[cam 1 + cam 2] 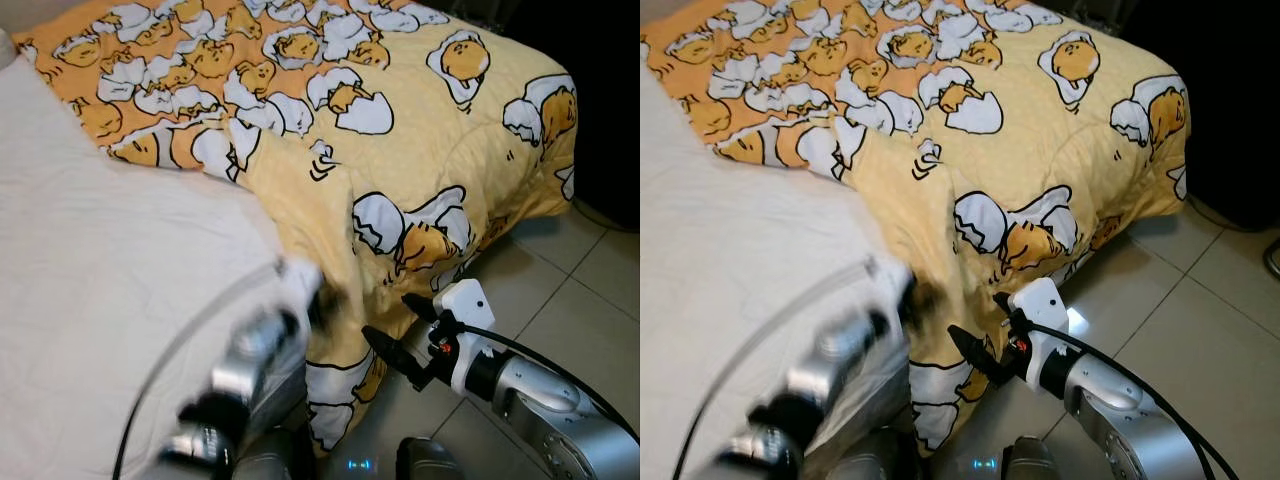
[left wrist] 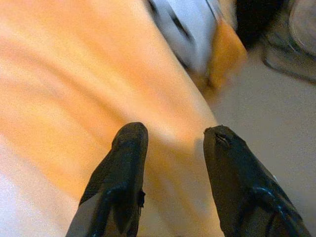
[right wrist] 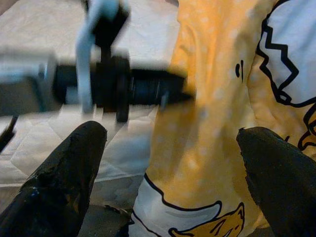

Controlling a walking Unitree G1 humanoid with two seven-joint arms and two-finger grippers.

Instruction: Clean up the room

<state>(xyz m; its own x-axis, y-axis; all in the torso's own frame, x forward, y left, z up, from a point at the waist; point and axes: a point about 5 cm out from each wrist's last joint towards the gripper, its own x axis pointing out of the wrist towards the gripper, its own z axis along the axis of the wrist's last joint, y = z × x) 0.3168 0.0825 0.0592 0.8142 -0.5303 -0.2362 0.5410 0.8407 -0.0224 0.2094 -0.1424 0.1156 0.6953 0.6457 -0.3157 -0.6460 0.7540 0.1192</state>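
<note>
Left eye view: we reach both claws, left (image 2: 170, 143) partly open and right (image 3: 168, 148) spread wide, toward the yellow egg-print quilt (image 1: 400, 140); next, grip its hanging edge.

Two silver metal arms, black joints. Right arm (image 1: 540, 400): brushed silver tube forearm, black ring at the wrist, white boxy housing (image 1: 462, 300) on top, small red mark on the black wrist block, thin black cable looping from the housing back along the forearm. Right hand (image 1: 397, 330): two long black tapered fingers, matte; in the wrist view the fingertips (image 3: 64, 163) look scuffed and worn. Left arm (image 1: 245, 385) blurred: silver segments, black collars, white part near the wrist, thin black cable arcing off it. Left hand (image 2: 173, 143): two black rounded fingers, smooth, slightly glossy. Dark torso part at frame bottom with a small blue light (image 1: 360, 464).
</note>
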